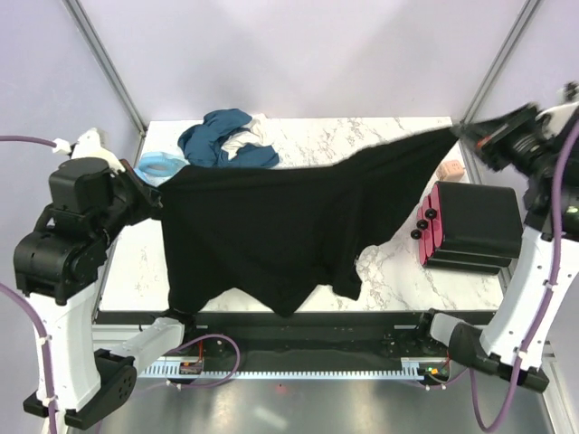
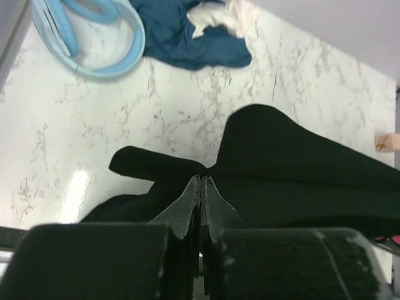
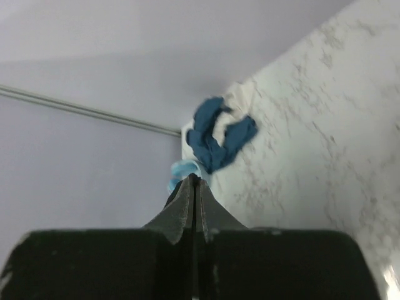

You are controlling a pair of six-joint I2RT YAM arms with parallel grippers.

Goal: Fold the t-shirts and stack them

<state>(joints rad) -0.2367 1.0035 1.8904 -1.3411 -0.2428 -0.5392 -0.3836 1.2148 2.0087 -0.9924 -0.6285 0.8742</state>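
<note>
**Black shirt stretched between both arms**

The black t-shirt hangs spread across the middle of the top view, above the table. The left gripper is clamped on its left edge. The right gripper pinches a corner at upper right, fingers pressed together. A crumpled teal t-shirt and a light blue ring-shaped object lie at the table's upper left.

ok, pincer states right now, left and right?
Left pincer: closed, gripping the black t-shirt.
Right pincer: closed, gripping the black t-shirt at its opposite corner.
</note>
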